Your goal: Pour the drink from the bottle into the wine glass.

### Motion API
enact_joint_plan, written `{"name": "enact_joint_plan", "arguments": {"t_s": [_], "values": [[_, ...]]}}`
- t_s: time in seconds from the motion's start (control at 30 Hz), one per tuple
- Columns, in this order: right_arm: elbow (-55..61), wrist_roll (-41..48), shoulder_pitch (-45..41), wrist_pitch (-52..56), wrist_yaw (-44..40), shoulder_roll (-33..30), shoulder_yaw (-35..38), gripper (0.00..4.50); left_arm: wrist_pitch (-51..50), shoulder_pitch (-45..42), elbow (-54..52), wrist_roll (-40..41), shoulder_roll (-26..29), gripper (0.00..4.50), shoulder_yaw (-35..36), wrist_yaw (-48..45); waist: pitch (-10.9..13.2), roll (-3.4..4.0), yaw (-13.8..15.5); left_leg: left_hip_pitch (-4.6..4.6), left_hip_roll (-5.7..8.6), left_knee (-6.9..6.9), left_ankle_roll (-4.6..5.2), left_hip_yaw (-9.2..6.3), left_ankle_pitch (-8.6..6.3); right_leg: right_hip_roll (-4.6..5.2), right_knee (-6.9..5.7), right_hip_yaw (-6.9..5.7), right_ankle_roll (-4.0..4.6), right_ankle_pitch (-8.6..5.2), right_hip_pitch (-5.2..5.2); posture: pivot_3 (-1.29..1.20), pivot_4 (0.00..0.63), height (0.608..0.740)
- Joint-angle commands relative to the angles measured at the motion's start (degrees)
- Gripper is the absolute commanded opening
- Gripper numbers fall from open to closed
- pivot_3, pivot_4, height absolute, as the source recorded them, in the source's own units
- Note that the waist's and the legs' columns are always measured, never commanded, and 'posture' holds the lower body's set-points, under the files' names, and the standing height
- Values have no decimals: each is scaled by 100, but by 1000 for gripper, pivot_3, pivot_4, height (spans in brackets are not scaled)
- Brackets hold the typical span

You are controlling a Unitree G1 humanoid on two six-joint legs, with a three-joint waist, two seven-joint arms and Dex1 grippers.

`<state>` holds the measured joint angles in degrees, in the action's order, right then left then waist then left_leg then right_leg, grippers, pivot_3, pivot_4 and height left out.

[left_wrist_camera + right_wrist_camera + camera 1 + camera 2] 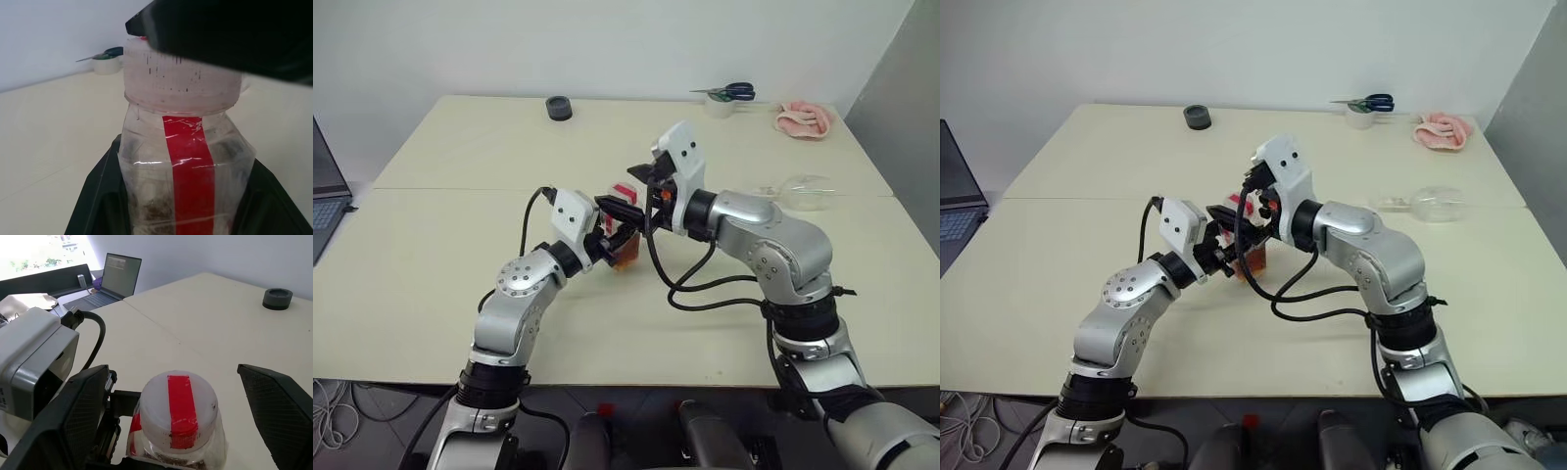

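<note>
My left gripper point(619, 235) is shut on the bottle point(625, 227), a small clear plastic one with a red strip down its side, held upright above the middle of the table. The amber-brown drink point(1255, 257) sits low in it. Its whitish cap point(180, 406) has a red strip across the top. My right gripper point(171, 377) is open, one finger on each side of the cap, neither touching it. One of those black fingers point(220, 34) hangs just over the cap in the left wrist view. The wine glass point(803, 191) lies on its side at the right of the table.
At the table's far edge are a black round object point(559, 108), a tape roll point(720, 106) with scissors point(732, 92) on it, and a pink cloth point(803, 119). A laptop point(323, 196) stands off the left side. A seam point(460, 189) crosses the tabletop.
</note>
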<state>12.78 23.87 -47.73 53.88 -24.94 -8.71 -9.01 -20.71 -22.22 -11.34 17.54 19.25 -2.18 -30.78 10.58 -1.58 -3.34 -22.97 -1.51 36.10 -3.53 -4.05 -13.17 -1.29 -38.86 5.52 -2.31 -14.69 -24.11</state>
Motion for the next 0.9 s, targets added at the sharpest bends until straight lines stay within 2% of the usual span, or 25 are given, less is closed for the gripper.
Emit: {"name": "enact_joint_plan", "arguments": {"t_s": [0.03, 0.17, 0.2, 0.37, 0.4, 0.5, 0.53, 0.6, 0.73, 0.9], "values": [[234, 53, 10, -15, 81, 54, 92, 3575, 201, 10, -387, 12, -52, 1839, 42, 32, 0, 0, 0, 0, 1, 0, 0, 1, 0, 1, 0, 0, 0, 0, 0, 0, 150, 740], [190, 76, 7, -45, 132, 98, 171, 2080, 193, 73, -462, 13, -63, 1838, 52, 40, 0, 0, -2, 0, 0, 0, 0, 0, 0, 0, 0, 0, 0, 0, 0, 0, 150, 740], [180, 94, 3, -50, 138, 113, 199, 1855, 193, 77, -467, 10, -63, 1838, 53, 41, 0, 0, -2, 1, 0, 0, 0, 0, 0, 0, -1, 0, 0, 0, 0, 0, 150, 740], [180, 129, -3, -101, 9, 58, 181, 1860, 215, 71, -460, -4, -60, 1838, 63, 37, 0, 0, -1, 0, 1, 0, 0, 0, 0, 0, 0, 0, -1, 0, 0, 0, 150, 740], [114, 190, -38, -227, -221, 13, 153, 1860, 235, 40, -432, 3, -61, 1838, 67, 19, 0, 0, -1, 0, 0, 0, 0, 0, 0, 0, 0, 0, -1, 0, 0, 0, 150, 740], [65, 1153, -58, -437, -2333, -423, 45, 1860, 258, -62, -367, 131, -91, 1837, 90, -111, 1, 0, 14, -1, 2, 0, 0, 0, 0, 0, 3, 0, -1, -1, 1, 0, 150, 740], [-88, 1148, -147, -795, -3093, -654, -125, 1860, 268, -83, -339, 142, -87, 1831, 63, -181, 1, 0, 30, -1, 5, 1, 0, 0, 0, 2, 8, -2, -2, -1, 4, 0, 150, 740], [-566, 893, -402, -1368, -3799, -869, -313, 1860, 299, -104, -311, 126, -65, 1824, 2, -295, 2, 0, 14, -2, 7, 2, 1, 4, 0, 4, 21, 0, -2, -1, 6, 0, 150, 740], [-1306, 571, -736, -1856, -3805, -808, -157, 1860, 269, -164, -327, 193, -95, 1822, 15, -287, 3, 1, -80, 5, -5, 0, 1, 7, -1, -8, 9, 5, -2, -1, 4, 0, 150, 740], [-1292, 670, -699, -1598, -3409, -811, 193, 1860, 243, -92, -384, 192, -123, 1821, 7, -247, 3, 2, -93, 2, -7, -2, 1, -2, -1, -12, -1, -1, 6, -1, 1, 0, 150, 740]]}}
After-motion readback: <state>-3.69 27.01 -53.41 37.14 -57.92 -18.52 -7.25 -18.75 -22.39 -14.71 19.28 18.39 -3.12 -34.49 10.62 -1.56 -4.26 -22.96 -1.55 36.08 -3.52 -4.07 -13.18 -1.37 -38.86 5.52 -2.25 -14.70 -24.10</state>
